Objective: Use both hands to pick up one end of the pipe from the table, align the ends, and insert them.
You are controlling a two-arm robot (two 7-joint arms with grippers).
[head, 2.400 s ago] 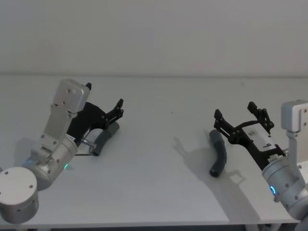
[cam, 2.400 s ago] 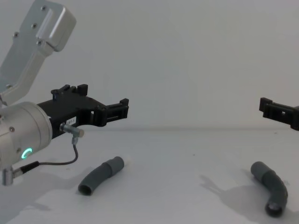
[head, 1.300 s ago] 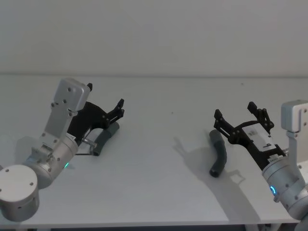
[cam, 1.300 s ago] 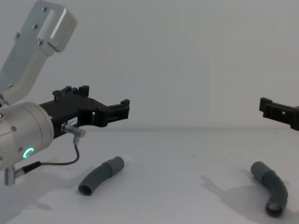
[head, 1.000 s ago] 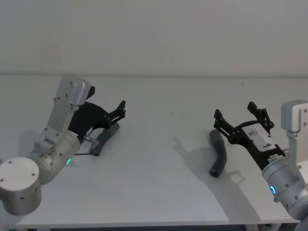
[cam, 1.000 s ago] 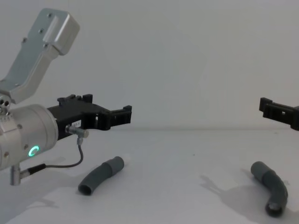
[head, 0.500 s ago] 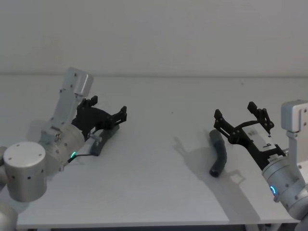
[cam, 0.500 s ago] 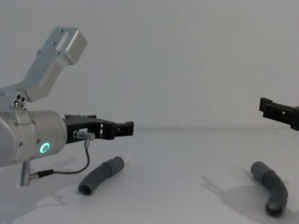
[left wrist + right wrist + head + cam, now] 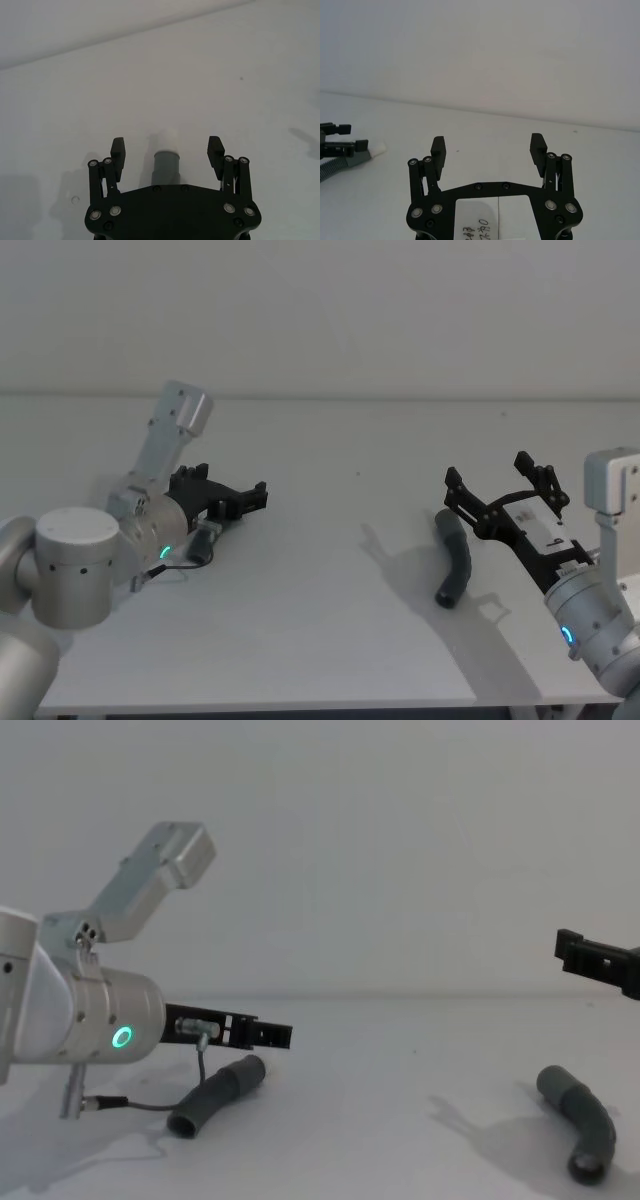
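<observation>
- Stretching wide under everything, the plain white matte tabletop (image 9: 330, 630) carries both pipe pieces, which lie well apart from each other.
- The silver cylindrical left arm (image 9: 85, 1020), with a green ring light (image 9: 122, 1038) glowing on it, reaches in low from the left.
- The silver right arm (image 9: 592, 625) stands at the right edge, angled in toward the middle.
- The black plastic two-finger left gripper (image 9: 166, 144) lies flat and low, just above the far end of the left piece. Its jaws stand wide, and from the wrist the pipe end sits between them, touching neither.
- The black plastic two-finger right gripper (image 9: 487, 470) hangs well above the tabletop, over the far end of the right piece. Its jaws are spread wide and hold nothing.
- The dark grey bent right pipe piece (image 9: 585, 1122) lies flat on the tabletop at the right, its open dark end nearest the robot.
- The dark grey bent left pipe piece (image 9: 212, 1095) lies flat at the left, its open end likewise nearest the robot.
- The lighter grey left collar (image 9: 166, 167) points away from the robot.
- The lighter grey right collar (image 9: 553, 1082) is at its piece's far end.
- A short white inner tip (image 9: 166, 136) pokes out of the left collar.
</observation>
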